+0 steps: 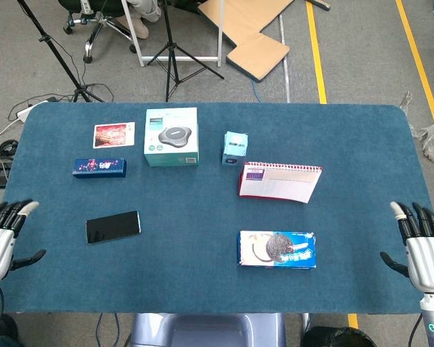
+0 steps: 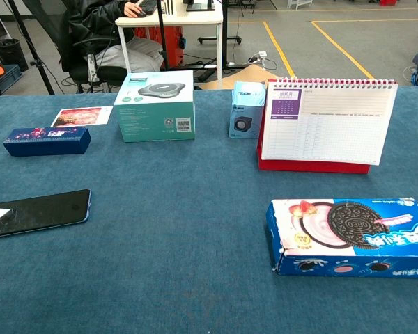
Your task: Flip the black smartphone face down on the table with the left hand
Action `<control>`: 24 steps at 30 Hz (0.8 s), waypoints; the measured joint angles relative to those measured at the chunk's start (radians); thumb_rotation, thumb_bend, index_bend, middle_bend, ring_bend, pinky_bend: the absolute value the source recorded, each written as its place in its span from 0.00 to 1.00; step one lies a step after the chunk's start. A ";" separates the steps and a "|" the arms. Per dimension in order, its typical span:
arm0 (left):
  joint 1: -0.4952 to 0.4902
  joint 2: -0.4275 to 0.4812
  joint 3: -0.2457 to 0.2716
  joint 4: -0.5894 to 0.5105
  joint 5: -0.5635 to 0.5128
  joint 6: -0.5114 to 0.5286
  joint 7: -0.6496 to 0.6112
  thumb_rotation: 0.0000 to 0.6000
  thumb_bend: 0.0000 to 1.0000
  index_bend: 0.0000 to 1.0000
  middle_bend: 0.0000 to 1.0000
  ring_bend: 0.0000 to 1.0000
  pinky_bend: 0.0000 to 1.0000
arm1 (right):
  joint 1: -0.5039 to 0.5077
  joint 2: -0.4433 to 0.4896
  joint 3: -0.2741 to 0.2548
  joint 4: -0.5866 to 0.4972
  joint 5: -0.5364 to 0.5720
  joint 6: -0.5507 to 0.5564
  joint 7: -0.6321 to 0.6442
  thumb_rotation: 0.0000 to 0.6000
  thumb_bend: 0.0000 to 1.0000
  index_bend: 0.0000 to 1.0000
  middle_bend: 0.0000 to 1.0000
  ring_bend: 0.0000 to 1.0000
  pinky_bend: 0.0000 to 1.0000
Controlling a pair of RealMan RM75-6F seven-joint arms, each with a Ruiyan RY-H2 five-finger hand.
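My left hand [image 1: 0,242] sits at the table edge, fingers spread, holding nothing — right hand [image 1: 423,253] likewise. The black smartphone [image 1: 113,227] lies screen-up, well beyond my left fingertips, toward table centre. Nothing done yet — reach, grasp and flip remain.

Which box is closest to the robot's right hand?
The cookie box, blue with a big dark cookie pictured on it. It lies nearest the right hand; the teal box and the small blue box sit farther back.

floor [image 1: 362,50]: grey, yellow lines | cardboard [image 1: 257,32] | tripod [image 1: 175,50] | office chair [image 1: 105,25]
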State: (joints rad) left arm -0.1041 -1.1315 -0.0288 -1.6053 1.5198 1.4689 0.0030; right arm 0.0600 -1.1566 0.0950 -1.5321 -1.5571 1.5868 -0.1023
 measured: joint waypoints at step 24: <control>-0.168 -0.185 -0.014 0.008 -0.095 -0.307 0.155 1.00 0.29 0.00 0.00 0.00 0.00 | 0.006 0.025 0.000 -0.020 0.024 -0.023 0.033 1.00 0.00 0.00 0.00 0.00 0.00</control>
State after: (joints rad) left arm -0.2720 -1.3167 -0.0426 -1.5968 1.4252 1.1623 0.1580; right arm 0.0660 -1.1319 0.0949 -1.5524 -1.5333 1.5635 -0.0697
